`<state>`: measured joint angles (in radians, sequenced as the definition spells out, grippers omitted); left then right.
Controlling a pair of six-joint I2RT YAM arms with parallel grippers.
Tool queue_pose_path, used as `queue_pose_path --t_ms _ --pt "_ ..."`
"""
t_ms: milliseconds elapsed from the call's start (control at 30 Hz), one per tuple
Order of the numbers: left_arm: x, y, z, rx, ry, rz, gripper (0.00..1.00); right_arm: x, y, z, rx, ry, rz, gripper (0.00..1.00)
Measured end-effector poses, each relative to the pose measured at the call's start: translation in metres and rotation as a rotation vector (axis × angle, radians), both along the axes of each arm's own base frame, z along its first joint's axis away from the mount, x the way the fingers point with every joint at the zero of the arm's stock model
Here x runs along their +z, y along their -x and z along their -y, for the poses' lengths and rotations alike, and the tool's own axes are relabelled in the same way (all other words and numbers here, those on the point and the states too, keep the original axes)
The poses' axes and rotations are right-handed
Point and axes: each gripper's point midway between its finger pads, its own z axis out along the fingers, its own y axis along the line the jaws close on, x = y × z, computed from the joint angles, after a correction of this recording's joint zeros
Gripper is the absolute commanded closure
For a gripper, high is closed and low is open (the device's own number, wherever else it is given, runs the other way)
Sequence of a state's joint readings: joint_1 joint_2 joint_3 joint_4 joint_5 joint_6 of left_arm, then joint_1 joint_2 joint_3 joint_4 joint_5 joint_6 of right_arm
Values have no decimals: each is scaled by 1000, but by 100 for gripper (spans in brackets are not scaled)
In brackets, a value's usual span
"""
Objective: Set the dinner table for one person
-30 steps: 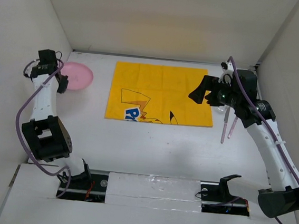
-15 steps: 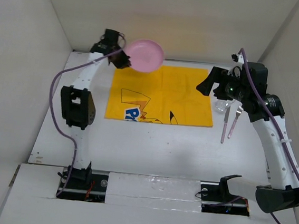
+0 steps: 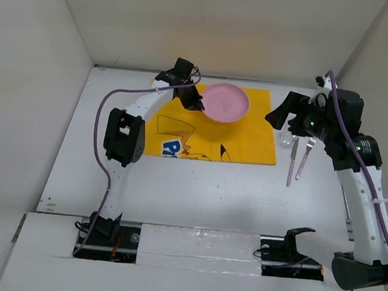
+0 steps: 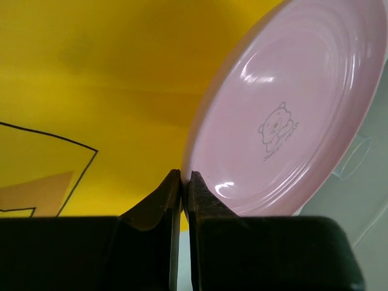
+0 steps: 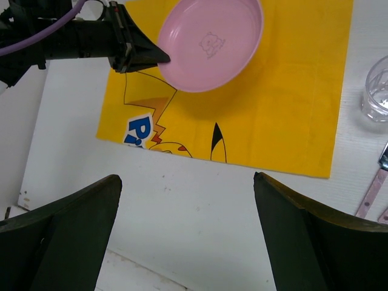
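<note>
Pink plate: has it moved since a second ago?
Yes. The pink plate has travelled right, from left of the yellow placemat to above its far half, its rim pinched in the left end effector.

The plate [image 4: 291, 109] is pink, glossy and smooth, plastic-like, with moulded concentric rings and bright highlights. The placemat [image 5: 285, 103] is yellow printed cloth, matt, with faint fold creases. The dinner table [image 3: 197, 187] is white, matt and smooth. The glass [image 5: 377, 91] is clear and transparent. The cutlery [image 5: 371, 194] has pink matt handles; the heads are probably metal, too small to confirm. The left gripper [image 4: 185, 177] is black and matt.
</note>
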<state>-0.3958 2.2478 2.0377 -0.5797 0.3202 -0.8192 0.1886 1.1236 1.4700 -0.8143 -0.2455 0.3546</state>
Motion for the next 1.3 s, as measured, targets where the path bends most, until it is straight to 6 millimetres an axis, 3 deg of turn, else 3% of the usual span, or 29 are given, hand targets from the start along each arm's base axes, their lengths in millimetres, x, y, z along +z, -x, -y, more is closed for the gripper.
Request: queue_pose_path --t_ms 100,267,533,767,800,933,967,1033,1167,1300 --pt "-4 -7 -8 15 -7 7 100 -2 4 2 -4 0 -2 5" --pt "-31 -11 -16 26 -53 -22 100 -8 5 5 -13 4 -20 5" --pt "-79 7 -37 39 -119 -114 100 -15 6 5 -12 6 -35 4" --pt "-86 3 -47 53 -119 -107 100 -27 7 5 -12 12 -68 0" --pt "-86 3 -47 53 -119 -106 96 -29 7 5 -12 13 -71 0" --pt "-86 3 -47 51 -123 -105 49 -36 7 7 -22 24 -84 0" --pt "-84 2 -45 50 -111 -102 43 -37 6 9 -31 31 -85 0" --pt "-75 0 -45 47 -110 -76 0 -38 4 13 -45 46 -82 0" --pt "-53 1 -46 45 -102 -42 0 -43 -4 24 -83 84 -87 0" --pt "-18 4 -46 44 -84 4 0 -57 -28 49 -165 142 -131 0"
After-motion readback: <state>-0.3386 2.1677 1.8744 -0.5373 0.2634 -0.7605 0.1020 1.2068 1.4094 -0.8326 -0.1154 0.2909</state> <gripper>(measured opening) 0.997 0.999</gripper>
